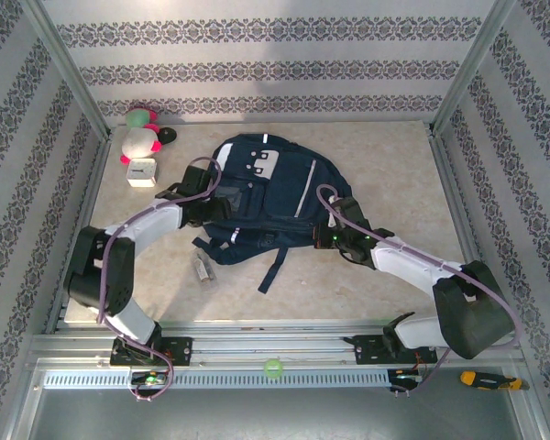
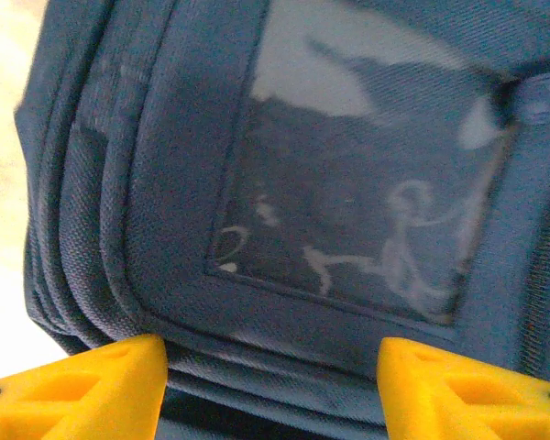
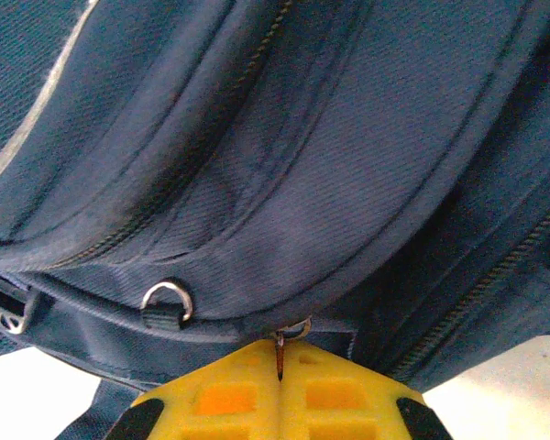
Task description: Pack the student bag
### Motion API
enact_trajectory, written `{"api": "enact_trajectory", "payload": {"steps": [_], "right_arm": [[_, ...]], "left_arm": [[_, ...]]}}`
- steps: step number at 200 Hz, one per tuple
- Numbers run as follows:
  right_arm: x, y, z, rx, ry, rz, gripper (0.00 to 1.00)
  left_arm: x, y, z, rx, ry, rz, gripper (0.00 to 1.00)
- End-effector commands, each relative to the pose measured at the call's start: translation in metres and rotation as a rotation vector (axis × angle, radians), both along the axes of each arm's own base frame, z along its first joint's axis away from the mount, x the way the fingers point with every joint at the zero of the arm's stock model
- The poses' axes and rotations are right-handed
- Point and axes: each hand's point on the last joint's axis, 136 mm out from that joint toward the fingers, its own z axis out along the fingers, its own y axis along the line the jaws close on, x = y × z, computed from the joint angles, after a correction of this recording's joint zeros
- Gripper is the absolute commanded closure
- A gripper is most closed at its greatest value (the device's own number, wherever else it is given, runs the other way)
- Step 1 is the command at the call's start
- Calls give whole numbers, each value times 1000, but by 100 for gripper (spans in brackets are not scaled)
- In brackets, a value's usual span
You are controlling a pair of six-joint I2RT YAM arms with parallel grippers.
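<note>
**Bag flat on the worktop, zip pinched on one side, open tool on the other**

The student bag [image 1: 257, 197] lay flat in the middle of the worktop [image 1: 394, 183], front face up, with its straps trailing toward the lower edge of the top view. The left tool [image 2: 270, 390] stood open. Its yellow fingers [image 2: 82, 390] were spread at the bag's left edge, facing the clear window pocket [image 2: 348, 211] and holding nothing. The right tool [image 3: 280, 371] was closed at the bottom centre of the right wrist view. A thin metal tab, most likely a zip pull [image 3: 280, 353], sat pinched between its tips, near a D-ring [image 3: 167, 298].

The bag looked like soft woven cloth, bulky but limp, so it would probably sag and fold rather than lift in one piece. Its broad panels offered little to grip. The raised seams, the piping beside the zips and the straps seemed the firmer holds. The pull was small and stiff and easy to lose from a pinch. Unless the open tool braced a seam close by, tugging the pull would likely drag the whole bag across the worktop.

A plush toy [image 1: 142, 137] and a white cube [image 1: 142, 171] sat at the upper left, apart from the bag
</note>
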Motion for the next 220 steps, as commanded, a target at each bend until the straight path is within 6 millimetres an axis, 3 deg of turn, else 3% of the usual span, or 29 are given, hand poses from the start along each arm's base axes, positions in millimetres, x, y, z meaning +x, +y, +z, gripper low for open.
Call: {"api": "enact_trajectory", "payload": {"steps": [1, 44, 64, 82, 105, 127, 149, 176, 194, 220], "right_arm": [[-12, 10, -7, 6, 25, 40, 100], [-18, 22, -1, 51, -3, 30, 100], [-19, 28, 1, 66, -1, 48, 100], [-18, 31, 4, 78, -1, 57, 100], [-16, 33, 7, 96, 4, 69, 100], [-14, 33, 10, 111, 9, 81, 100], [-13, 32, 15, 123, 4, 84, 100], [-13, 32, 16, 134, 7, 87, 100], [-13, 33, 17, 140, 9, 92, 100], [-13, 36, 17, 152, 15, 104, 100]], "left_arm": [[16, 8, -10, -6, 16, 106, 38], [82, 14, -8, 5, -85, 129, 36], [107, 7, 10, 11, -154, 82, 34], [113, -4, 37, 66, -245, -43, 26], [97, -31, 75, 177, -420, -297, 22], [58, -77, 95, 213, -634, -675, 27], [3, -123, 89, 226, -813, -1075, 29], [-38, -161, 72, 299, -852, -1382, 27], [-50, -184, 65, 347, -900, -1494, 26], [-45, -208, 58, 412, -935, -1533, 25]]}}
